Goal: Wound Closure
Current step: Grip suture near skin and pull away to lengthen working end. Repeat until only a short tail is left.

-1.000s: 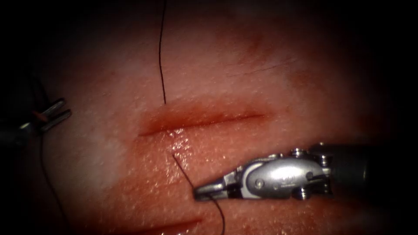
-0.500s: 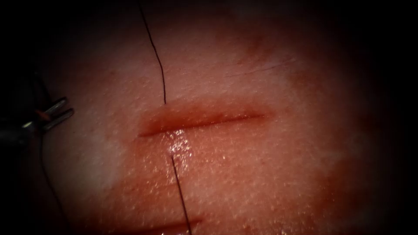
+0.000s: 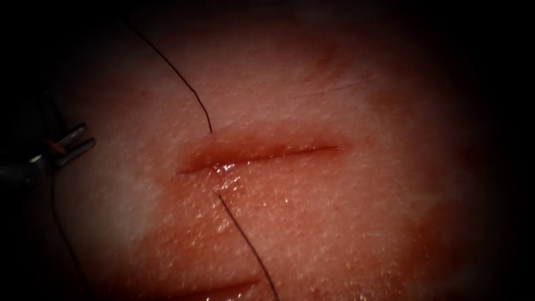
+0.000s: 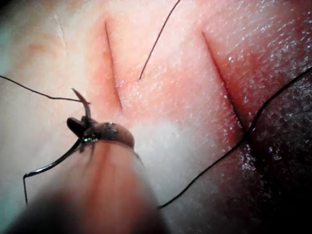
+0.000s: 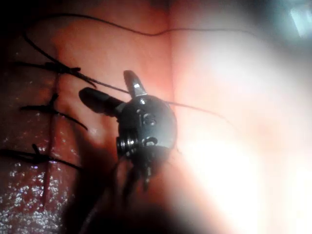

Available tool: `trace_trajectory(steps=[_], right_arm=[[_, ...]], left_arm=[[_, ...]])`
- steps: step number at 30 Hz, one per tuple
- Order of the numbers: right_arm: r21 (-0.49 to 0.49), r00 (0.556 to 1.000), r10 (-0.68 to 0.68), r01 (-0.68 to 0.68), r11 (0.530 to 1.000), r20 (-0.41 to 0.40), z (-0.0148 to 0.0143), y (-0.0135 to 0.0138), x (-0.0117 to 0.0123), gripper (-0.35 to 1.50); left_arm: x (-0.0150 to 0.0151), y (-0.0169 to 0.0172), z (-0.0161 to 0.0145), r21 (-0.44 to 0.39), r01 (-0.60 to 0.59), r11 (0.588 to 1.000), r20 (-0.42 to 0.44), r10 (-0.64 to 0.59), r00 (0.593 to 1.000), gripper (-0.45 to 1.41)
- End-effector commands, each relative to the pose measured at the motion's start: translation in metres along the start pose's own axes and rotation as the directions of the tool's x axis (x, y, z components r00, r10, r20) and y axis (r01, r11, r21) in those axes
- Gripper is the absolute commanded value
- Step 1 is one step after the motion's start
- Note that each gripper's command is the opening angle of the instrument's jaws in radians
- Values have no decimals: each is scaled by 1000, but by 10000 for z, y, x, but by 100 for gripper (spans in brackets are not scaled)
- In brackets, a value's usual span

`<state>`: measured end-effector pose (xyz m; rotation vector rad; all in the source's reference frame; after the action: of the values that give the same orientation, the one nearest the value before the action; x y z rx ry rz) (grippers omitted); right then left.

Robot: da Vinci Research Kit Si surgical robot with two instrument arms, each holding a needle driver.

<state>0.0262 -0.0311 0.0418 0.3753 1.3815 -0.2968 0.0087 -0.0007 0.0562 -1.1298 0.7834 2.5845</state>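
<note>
- Since a second ago, the upper strand of the thread has swung from near upright to a slant toward the left; the lower strand now slants down to the right.
- The tissue: pale pink, pebbled skin, wet and glistening with red fluid beside the cut, a straight, narrow slit.
- My right tool, polished metal, seen in its wrist view: jaws spread in a moderate V and gripping nothing. A strand of thread crosses at their base; I cannot tell whether it touches.
- My left tool lies well left of the cut. Its tips stand narrowly apart, and in its wrist view it grips the needle.
- The thread, thin and dark, enters the tissue just above the cut and comes out just below it.
- The needle: curved, held close to its pointed end, which rises past the jaws; it is clear of the tissue.
</note>
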Motion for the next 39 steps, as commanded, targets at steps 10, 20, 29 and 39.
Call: trace_trajectory(steps=[10, 20, 29, 39], right_arm=[[-135, 996, -71, 78, 988, 57, -65, 65, -19, 147], [-287, 997, -68, 79, 955, 47, -37, 118, -91, 143], [-330, 999, -24, 35, 943, 36, 31, 161, -174, 143], [-331, 1000, -6, -4, 944, -30, 42, 157, -159, 105]], left_arm=[[-3, 1, 4, -3, -3, 1000, -2, 3, 1000, -45], [1, 5, 10, -4, -3, 1000, -5, 3, 1000, -45], [-1, 7, 8, -4, -1, 1000, -5, 1, 1000, -45], [-1, 8, 8, -6, 3, 1000, -4, -3, 1000, -45]])
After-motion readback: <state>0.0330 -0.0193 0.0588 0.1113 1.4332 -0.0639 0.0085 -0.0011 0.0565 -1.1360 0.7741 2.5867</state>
